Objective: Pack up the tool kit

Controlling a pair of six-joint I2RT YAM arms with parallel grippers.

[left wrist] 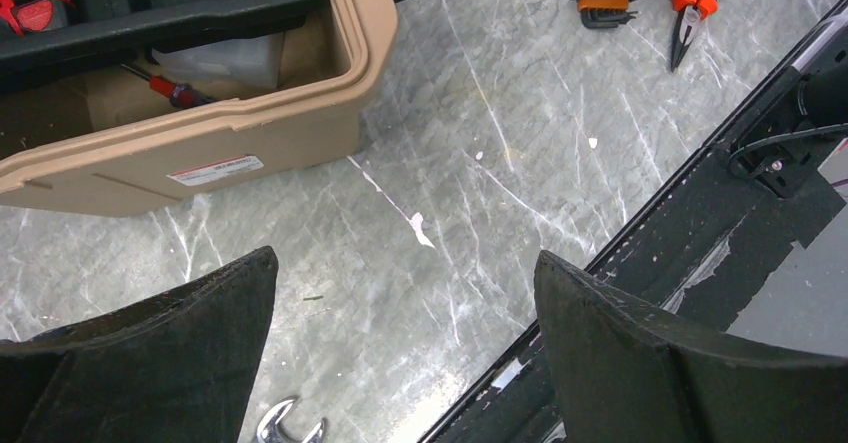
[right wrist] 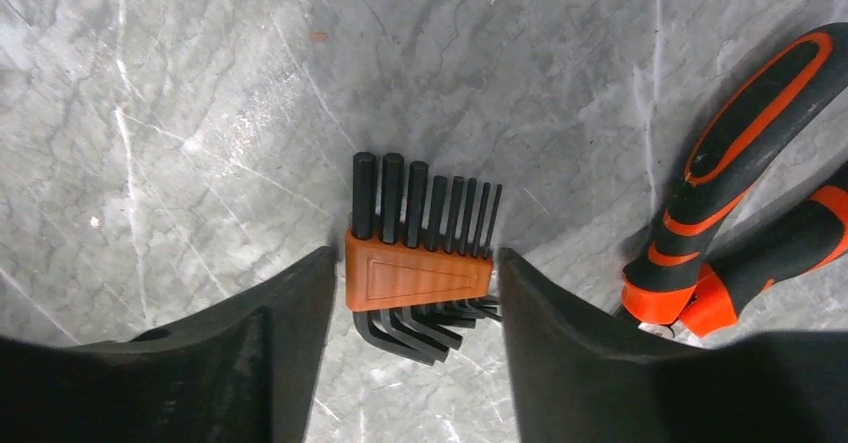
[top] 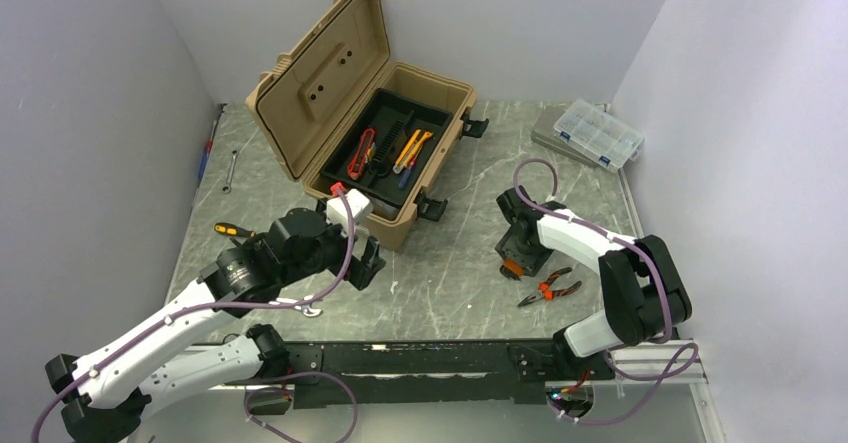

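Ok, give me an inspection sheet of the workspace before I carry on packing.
Surface: grey marbled table, scratched, white flecks.
Job's things: tool kit open, lid up; tray holds a red tool and a yellow tool; hex key set, pliers, screwdriver, wrench lie outside on the table.
Clutter: clear organiser case, back right.
Grippers: left gripper open, empty; right gripper open, straddling the hex key set.
Cables: purple cables loop along both arms.
Surroundings: pale walls on three sides.
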